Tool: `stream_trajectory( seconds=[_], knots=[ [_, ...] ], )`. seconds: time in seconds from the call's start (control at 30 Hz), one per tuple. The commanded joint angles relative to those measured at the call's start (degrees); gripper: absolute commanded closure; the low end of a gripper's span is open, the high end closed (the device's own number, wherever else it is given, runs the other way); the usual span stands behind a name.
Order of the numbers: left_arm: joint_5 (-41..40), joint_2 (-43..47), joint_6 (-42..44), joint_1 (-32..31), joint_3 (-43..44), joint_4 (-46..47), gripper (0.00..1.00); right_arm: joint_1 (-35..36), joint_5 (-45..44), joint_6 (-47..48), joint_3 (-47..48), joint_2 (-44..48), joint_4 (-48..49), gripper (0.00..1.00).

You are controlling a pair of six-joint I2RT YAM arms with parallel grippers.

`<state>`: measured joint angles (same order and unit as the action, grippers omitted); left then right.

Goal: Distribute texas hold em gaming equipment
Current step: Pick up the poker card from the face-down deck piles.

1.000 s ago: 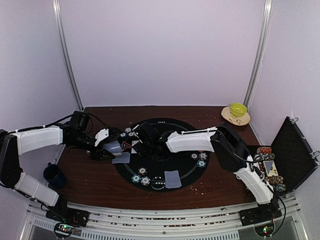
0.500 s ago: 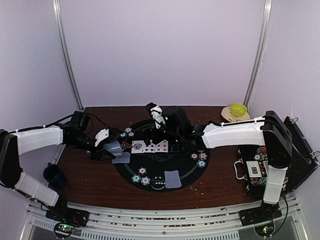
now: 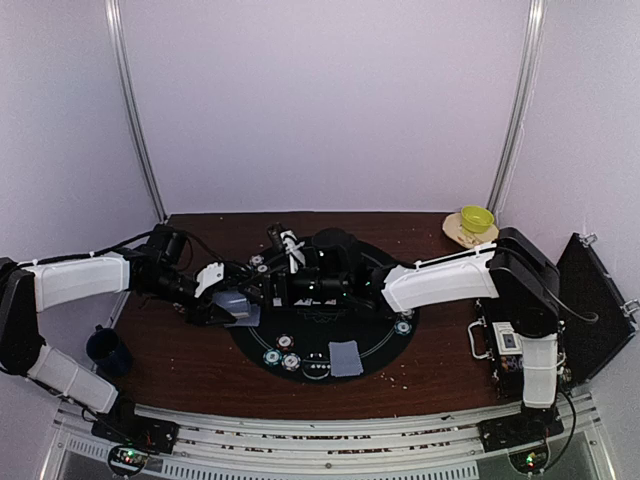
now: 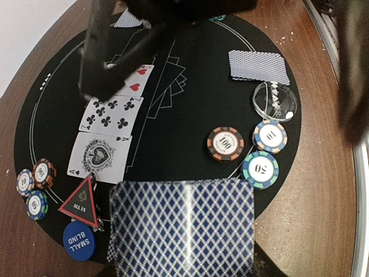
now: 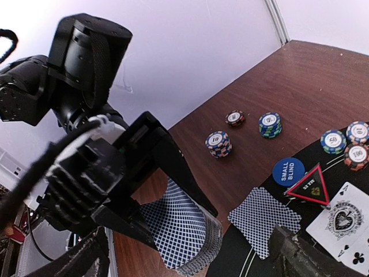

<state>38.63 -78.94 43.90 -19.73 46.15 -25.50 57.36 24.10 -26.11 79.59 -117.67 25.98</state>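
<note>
**Supervisor:** Report the left fingers.

**Operator:** I found the left fingers (image 3: pixel 226 300) clamped on a stack of grey-blue, diamond-backed playing cards (image 4: pixel 184 225). The stack was held flat over the left edge of the round black felt mat (image 3: pixel 380 345).

**Supervisor:** And the right fingers?

**Operator:** The right fingers (image 3: pixel 268 283) stood wide apart with nothing between them. They pointed at that stack from over the middle of the mat. In the left wrist view, one finger hung above the row of face-up cards.

**Supervisor:** Locate the dealt equipment.

**Operator:** I logged the following positions.
- Three white-faced cards lay in a row on the mat: an ace of spades (image 4: pixel 99 157), a seven of clubs (image 4: pixel 112 114) and a partly hidden hearts card (image 4: pixel 137 81).
- The small red triangle marker (image 4: pixel 81 202) lay just beside the ace, with the blue round "SMALL BLIND" disc (image 4: pixel 78 241) next to it.
- An orange striped-edge 100 chip (image 4: pixel 225 143), a blue 10 chip (image 4: pixel 270 136) and a green 50 chip (image 4: pixel 260 169) sat close together near the mat's front edge.
- A clear round disc (image 4: pixel 275 100) and some face-down cards (image 4: pixel 258 65) lay near those three chips.
- Three short chip stacks (image 5: pixel 218 143) stood off the mat on the brown wooden worktop (image 3: pixel 430 375).
</note>
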Motion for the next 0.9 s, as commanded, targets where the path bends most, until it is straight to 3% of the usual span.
stream_trajectory(
  seconds=[0.0,0.47,0.63,0.87],
  knots=[
    [1.34,1.63,1.18,-0.6,-0.79,0.79,0.48,0.61,2.15,-2.84,3.6,-4.07,0.82,0.03],
    [3.02,-0.45,4.25,-1.45,-0.29,-2.26,0.48,0.92,-5.45,12.9,13.61,-8.36,-15.04,0.16],
    [3.03,-0.87,4.52,-1.61,-0.18,-2.6,0.48,0.87,-4.3,17.91,17.05,-9.73,-19.93,0.21],
    [3.03,-1.28,4.75,-1.61,-0.1,-2.63,0.48,0.9,0.08,19.85,17.42,-10.1,-20.87,0.2]
  ],
)
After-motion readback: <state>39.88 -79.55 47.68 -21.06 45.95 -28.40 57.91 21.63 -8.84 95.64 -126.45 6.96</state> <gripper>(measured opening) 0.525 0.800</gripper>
